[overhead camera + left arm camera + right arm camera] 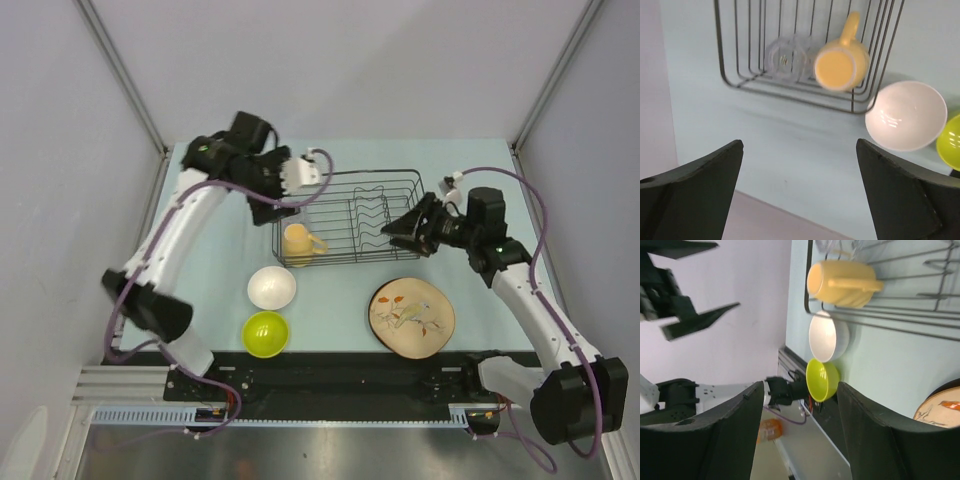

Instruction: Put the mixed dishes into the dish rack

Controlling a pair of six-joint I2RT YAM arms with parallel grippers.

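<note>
Nearest the arm bases, the lime-green bowl (pixel 266 333) sits on the table's left half. The leaf-patterned plate (pixel 411 317) lies flat to its right, well apart. Just beyond the green bowl is the small white bowl (pixel 271 287), so close that they may touch, though the overhead view is too coarse to settle it. Farther back stands the dish rack (pixel 385 178), with the yellow-orange mug (pixel 841 64) in its near-left corner and the clear glass (pixel 787 59) just beside it.

The left gripper (pixel 800 144) hangs above the rack's left end, spread wide and holding nothing. The right gripper (pixel 801 385), at the rack's right end, is likewise parted and empty.

The risks look plain enough. A grab at either bowl could shove its neighbour, because they crowd each other. The flat plate offers little rim to pinch and could slip. A low pass by the left arm could clip the glass or mug.

The glass is nearly lost among the wires from overhead, while the left wrist view shows it clearly. Only the overhead view shows the whole plate, since the right wrist camera catches just its edge.
</note>
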